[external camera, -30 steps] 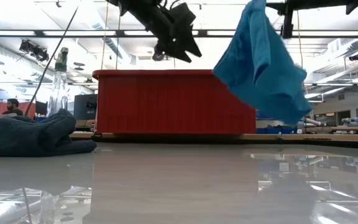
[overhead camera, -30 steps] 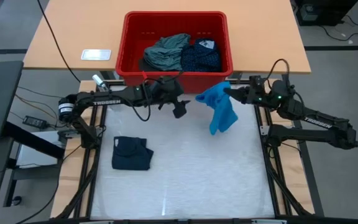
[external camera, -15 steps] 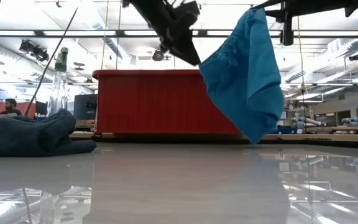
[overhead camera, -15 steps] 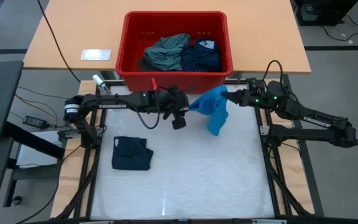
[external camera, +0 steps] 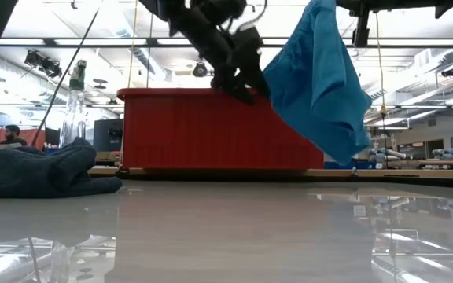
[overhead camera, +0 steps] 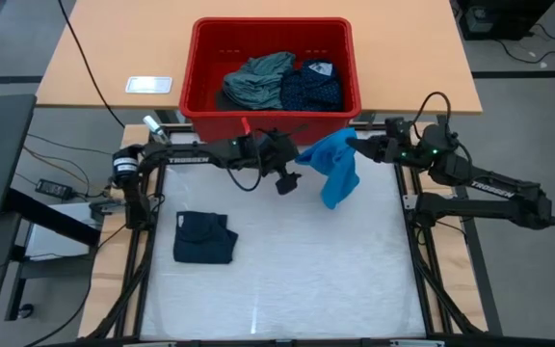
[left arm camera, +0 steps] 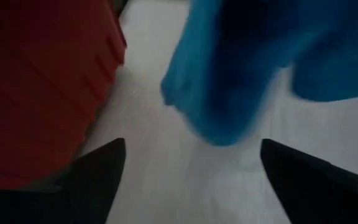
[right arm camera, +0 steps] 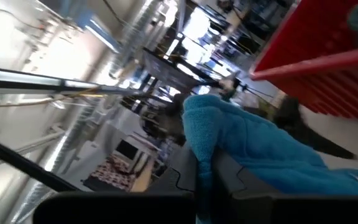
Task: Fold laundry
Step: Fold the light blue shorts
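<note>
We are looking down on a white table (overhead camera: 277, 289) where 2 dark arms are meeting just in front of a red bin (overhead camera: 272, 111). The right gripper (overhead camera: 352, 145) is clenching the top edge of a blue cloth (overhead camera: 335, 169), and in the right wrist view the cloth (right arm camera: 253, 149) is bunching between its closed fingers. The cloth is hanging clear of the table; from table height we are seeing it (external camera: 317, 79) draping down in front of the bin (external camera: 211, 130) with its lowest corner above the surface. The left gripper (overhead camera: 287, 178) is hovering just beside the cloth's near edge with its fingers spread wide and gripping nothing; its own camera is showing both fingertips (left arm camera: 98, 168) apart, with the cloth (left arm camera: 253, 68) ahead and the bin wall (left arm camera: 42, 81) alongside. A folded navy garment (overhead camera: 205, 237) is lying on the table's left part, well apart from both grippers. Inside the bin, a grey-green shirt (overhead camera: 258, 79) and a dotted navy piece (overhead camera: 312, 87) are sitting side by side.
</note>
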You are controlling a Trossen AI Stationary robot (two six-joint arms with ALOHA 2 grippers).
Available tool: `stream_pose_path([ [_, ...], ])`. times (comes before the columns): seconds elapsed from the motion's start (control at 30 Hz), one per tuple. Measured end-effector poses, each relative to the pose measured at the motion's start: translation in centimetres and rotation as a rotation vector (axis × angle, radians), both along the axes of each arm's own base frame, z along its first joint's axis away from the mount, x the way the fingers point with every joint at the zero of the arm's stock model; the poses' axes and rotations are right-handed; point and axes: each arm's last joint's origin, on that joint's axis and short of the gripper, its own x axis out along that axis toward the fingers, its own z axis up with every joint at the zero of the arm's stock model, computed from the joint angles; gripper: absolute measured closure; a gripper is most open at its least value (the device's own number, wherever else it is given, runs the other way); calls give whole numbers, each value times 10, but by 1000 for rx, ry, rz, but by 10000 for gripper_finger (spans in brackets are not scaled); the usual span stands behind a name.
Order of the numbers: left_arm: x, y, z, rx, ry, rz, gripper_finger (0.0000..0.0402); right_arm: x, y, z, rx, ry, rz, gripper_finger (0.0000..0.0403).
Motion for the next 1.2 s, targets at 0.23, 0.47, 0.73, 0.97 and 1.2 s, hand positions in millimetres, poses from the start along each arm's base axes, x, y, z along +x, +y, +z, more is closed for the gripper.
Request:
stream_pose_path([
  [0.23,8,-1,7,-13,-116,-41,33,-4,2,2,-4,-12,1,386],
  [0.47,13,-5,24,6,-263,-72,175,-4,2,1,15,-6,2,386],
  [0.73,2,0,16,-227,-175,-74,387,-5,-4,-4,23,46,-47,386],
  [0.97,-22,-2,58,-641,-255,-77,395,-9,-9,-31,-54,358,-104,387],
  [1.2,-50,-51,87,-869,-130,-128,396,-4,16,-33,38,340,257,387],
])
